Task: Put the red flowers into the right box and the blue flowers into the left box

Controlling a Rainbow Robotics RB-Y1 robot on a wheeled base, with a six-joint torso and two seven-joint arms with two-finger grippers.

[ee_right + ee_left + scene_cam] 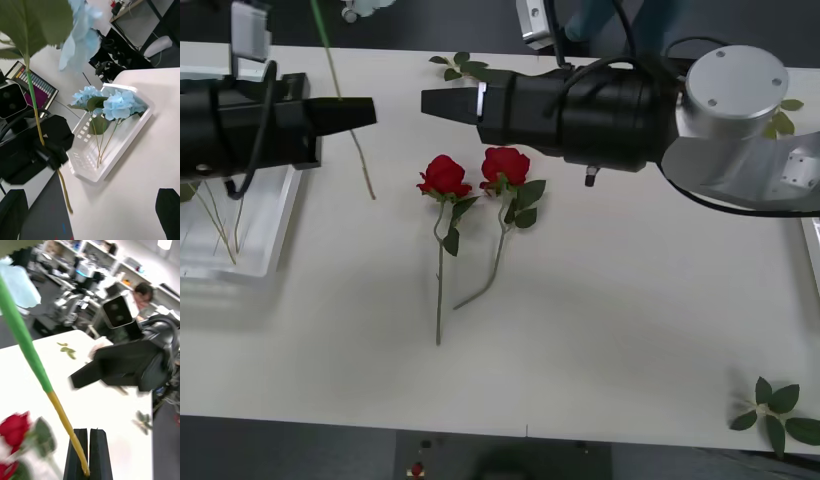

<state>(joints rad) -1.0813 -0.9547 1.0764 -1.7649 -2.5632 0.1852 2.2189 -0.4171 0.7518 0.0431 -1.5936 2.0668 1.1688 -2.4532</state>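
My left gripper (363, 109) is shut on the thin stem (358, 150) of a blue flower, holding it above the table; its closed fingers (90, 453) pinch the stem's yellowish lower part. The pale blue head (80, 37) hangs high beside a big green leaf. My right gripper (427, 101) faces it a short way off, open with nothing in it, its fingers (168, 213) spread. Two red flowers (445, 176) (505, 166) lie side by side on the table below both grippers. The left box (275, 240) (112, 165) holds several blue flowers (118, 105). The right box (812, 245) shows as an edge.
Loose green leaf sprigs lie at the table's far edge (465, 66), at the near right corner (778, 410) and behind the right arm (783, 122). The white table (610, 330) is bare in front of the roses. Shelves and equipment stand in the room behind.
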